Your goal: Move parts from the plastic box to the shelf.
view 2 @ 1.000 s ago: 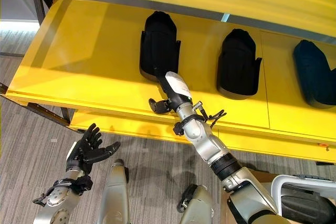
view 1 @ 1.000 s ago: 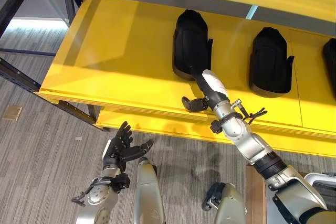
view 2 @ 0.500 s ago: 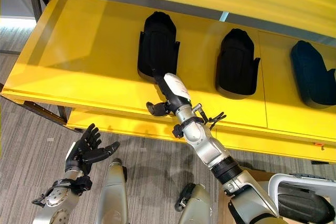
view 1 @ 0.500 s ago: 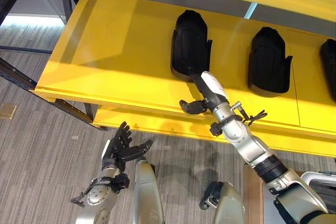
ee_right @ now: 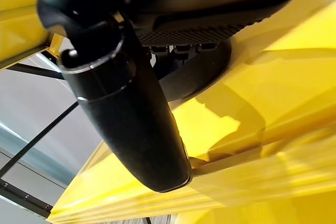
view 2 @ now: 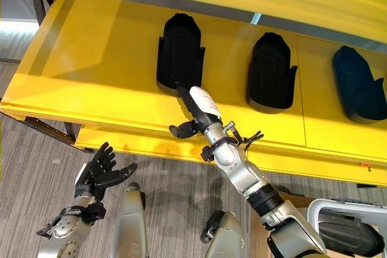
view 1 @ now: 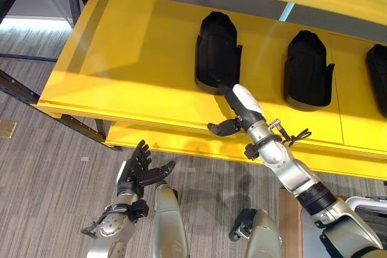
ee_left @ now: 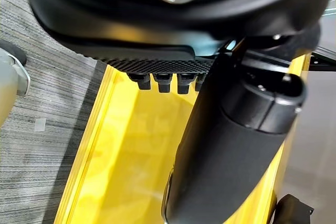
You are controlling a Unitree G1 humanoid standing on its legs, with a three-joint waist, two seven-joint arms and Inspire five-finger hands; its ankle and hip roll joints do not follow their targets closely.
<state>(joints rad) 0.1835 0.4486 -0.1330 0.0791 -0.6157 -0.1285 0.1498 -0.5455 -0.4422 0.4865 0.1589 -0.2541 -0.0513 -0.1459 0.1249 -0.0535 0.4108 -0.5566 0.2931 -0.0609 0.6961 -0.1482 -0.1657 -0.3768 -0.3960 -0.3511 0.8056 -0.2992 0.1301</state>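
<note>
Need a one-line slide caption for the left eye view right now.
Right hand reaches to leftmost black part on yellow shelf; left hand open below.

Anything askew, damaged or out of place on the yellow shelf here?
Nothing stands out. Three black parts lie in a row on the yellow shelf, all pointing the same way. The right robot hand reaches to the leftmost part's near end; the left robot hand hangs open below the shelf.
</note>
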